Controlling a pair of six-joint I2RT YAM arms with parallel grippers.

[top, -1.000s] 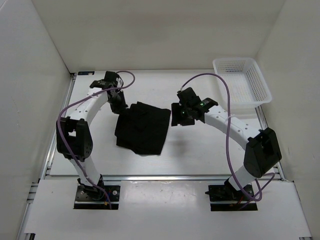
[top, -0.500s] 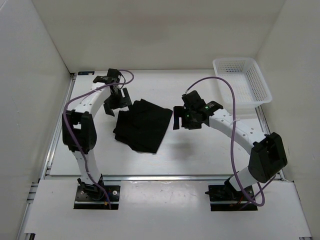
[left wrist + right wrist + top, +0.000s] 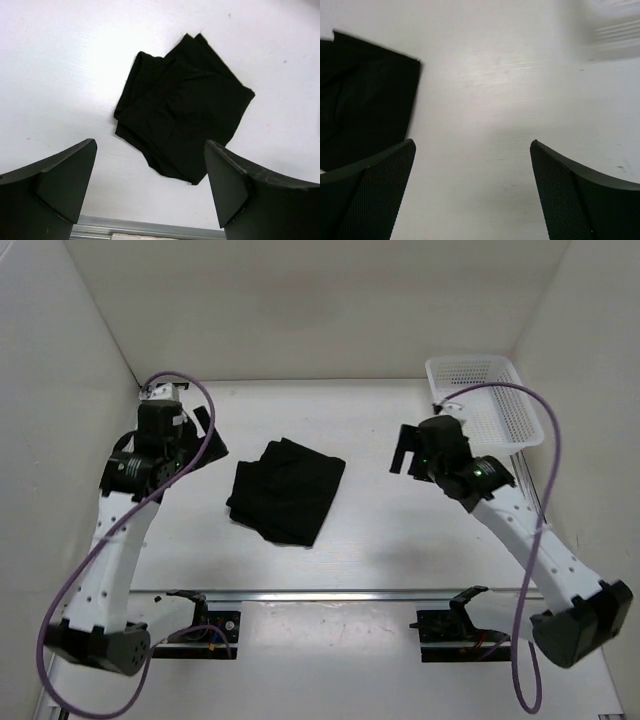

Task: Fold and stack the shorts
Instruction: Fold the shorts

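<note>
Both arms are pulling back from the shorts (image 3: 285, 490), left gripper (image 3: 150, 144) and right gripper (image 3: 472, 145) standing wide open, empty. Shorts are lying folded on the table (image 3: 380, 530) between them, likely released because the fold looks done.

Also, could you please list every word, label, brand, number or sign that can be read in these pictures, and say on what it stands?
None: no view shows any readable text.
Black shorts: plain cloth, no label or print showing.
White mesh basket: no marking visible.
Table: bare white, no writing.
</note>
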